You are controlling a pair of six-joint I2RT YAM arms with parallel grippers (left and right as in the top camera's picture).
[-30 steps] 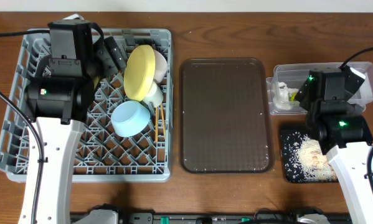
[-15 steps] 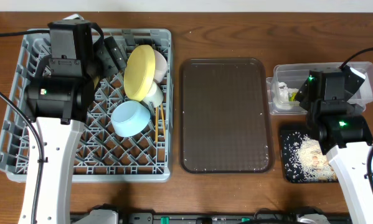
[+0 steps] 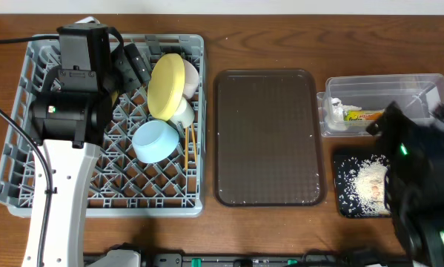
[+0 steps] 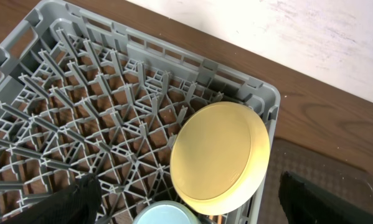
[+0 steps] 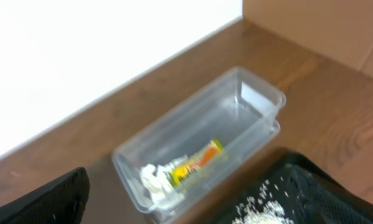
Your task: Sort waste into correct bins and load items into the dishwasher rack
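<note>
Brown wooden table (image 3: 266, 30): left claw (image 4: 193, 198) and right claw (image 5: 186, 200) both gape wide, gripping nothing. Right arm (image 3: 422, 193) is blurred overhead, hiding part of the shallow black rectangular tray (image 3: 342, 165).

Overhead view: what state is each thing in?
Large square grey plastic dishwasher rack: loaded.
Round yellow plate: on edge in the rack.
Light blue cup: in the rack.
White round bowl: in the rack, beside the plate.
Thin wooden chopsticks: lying in the rack.
Dark brown serving tray: bare.
Clear plastic tub: holds printed wrapper and white napkin.
Shallow black tray: holds pale food scraps.
Left gripper: open.
Right gripper: open.
</note>
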